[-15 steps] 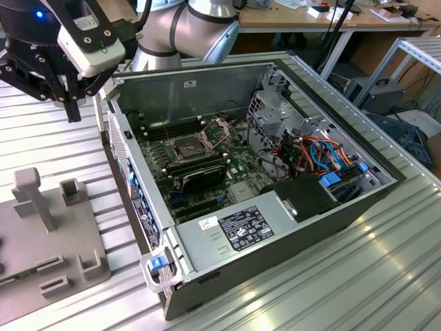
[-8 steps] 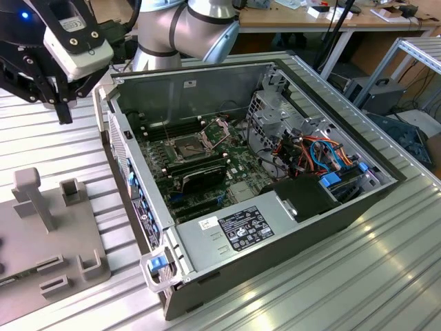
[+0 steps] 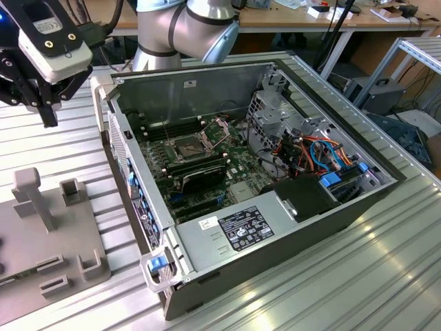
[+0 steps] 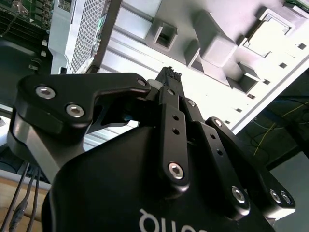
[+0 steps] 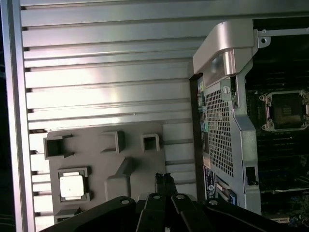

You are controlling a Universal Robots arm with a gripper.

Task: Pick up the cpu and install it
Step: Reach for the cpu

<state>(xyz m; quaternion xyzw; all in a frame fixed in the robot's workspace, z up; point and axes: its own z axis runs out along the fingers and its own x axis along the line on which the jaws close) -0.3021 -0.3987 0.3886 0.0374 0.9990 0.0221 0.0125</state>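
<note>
- The arm [image 3: 186,24] is made of rounded silver-grey tube segments and joints.
- A pale grey housing [image 3: 58,52] with rounded corners and small dark screw holes sits at the wrist, and black cables [image 3: 103,26] run to it.
- The gripper [image 4: 169,75] is matte black, with flat link bars pinned by silver hex-socket screws [image 4: 175,169] and white lettering on its body.

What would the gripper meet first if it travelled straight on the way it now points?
The gripper would probably meet the grey fixture tray, near its raised post, not the cpu, which sits in a pocket off to one side. Depth is unclear.
</note>
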